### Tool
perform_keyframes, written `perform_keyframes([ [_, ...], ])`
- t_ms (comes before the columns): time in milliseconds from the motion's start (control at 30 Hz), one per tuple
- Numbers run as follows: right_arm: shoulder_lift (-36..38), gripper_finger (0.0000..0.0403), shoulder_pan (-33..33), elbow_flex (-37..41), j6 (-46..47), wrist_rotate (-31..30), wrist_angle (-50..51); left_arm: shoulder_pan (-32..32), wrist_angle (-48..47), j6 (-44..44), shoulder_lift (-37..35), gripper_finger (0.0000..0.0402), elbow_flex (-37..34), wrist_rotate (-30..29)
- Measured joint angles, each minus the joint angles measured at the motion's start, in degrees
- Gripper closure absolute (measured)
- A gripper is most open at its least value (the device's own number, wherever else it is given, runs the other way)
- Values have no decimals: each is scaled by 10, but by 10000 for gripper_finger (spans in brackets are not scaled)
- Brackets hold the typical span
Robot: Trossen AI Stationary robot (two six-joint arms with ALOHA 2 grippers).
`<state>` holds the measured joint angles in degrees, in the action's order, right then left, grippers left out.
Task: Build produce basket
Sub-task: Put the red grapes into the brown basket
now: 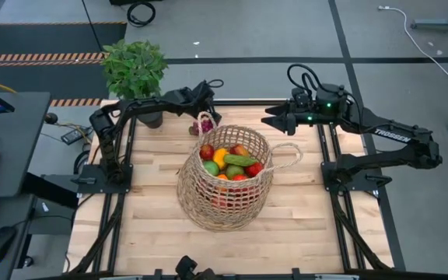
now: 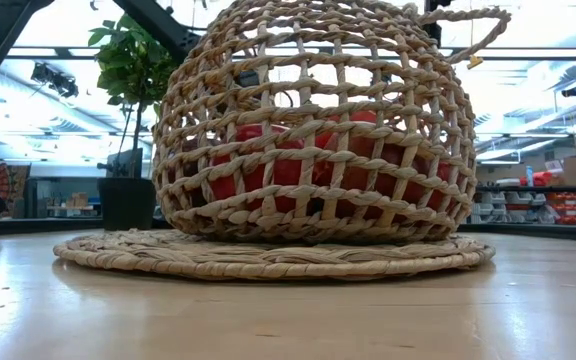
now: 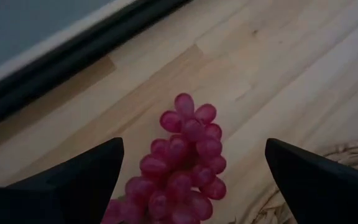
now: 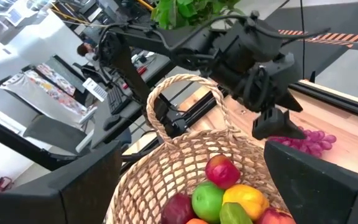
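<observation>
Potted plant point(image 1: 134, 68) at far-left table corner, behind the left arm. Basket point(image 1: 225, 187) mid-table, holding apples, lemon and cucumber point(image 1: 239, 160). Grapes point(image 3: 182, 168) lie on the wood just beyond the basket's far-left handle point(image 4: 182, 99). Left gripper point(image 3: 191, 171) over them, fingers wide apart, straddling the bunch. Right gripper point(image 1: 273, 120) hovers far right of the basket, fingers apart, empty.

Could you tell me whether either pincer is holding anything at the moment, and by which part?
Nothing is held. The left pincer is open around the purple grape bunch lying on the table; the right pincer is open and empty.

arms point(image 1: 379, 136): dark, jointed | white TROSSEN lettering (right) | black cables
</observation>
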<state>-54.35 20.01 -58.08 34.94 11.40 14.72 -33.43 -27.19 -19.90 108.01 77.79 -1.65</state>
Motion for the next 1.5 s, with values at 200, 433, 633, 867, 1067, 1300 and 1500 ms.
perform_keyframes([
  [200,0,7,-9,0,0,0,0,3,49,0,0,1,-54,-8],
  [433,0,7,-22,0,0,0,0,3,46,3,0,2,-71,-37],
  [633,0,7,-24,0,0,-5,0,3,41,26,0,2,-71,-37],
  [867,0,7,-24,0,0,-13,0,3,0,26,19,2,-70,-10],
  [1067,0,7,-28,0,2,-13,0,3,-15,31,20,5,-70,-1],
  [1300,0,7,-28,0,4,-14,0,3,-16,32,20,53,-70,-1],
  [1500,0,7,-28,0,4,-14,0,3,-16,30,19,107,-70,-1],
])
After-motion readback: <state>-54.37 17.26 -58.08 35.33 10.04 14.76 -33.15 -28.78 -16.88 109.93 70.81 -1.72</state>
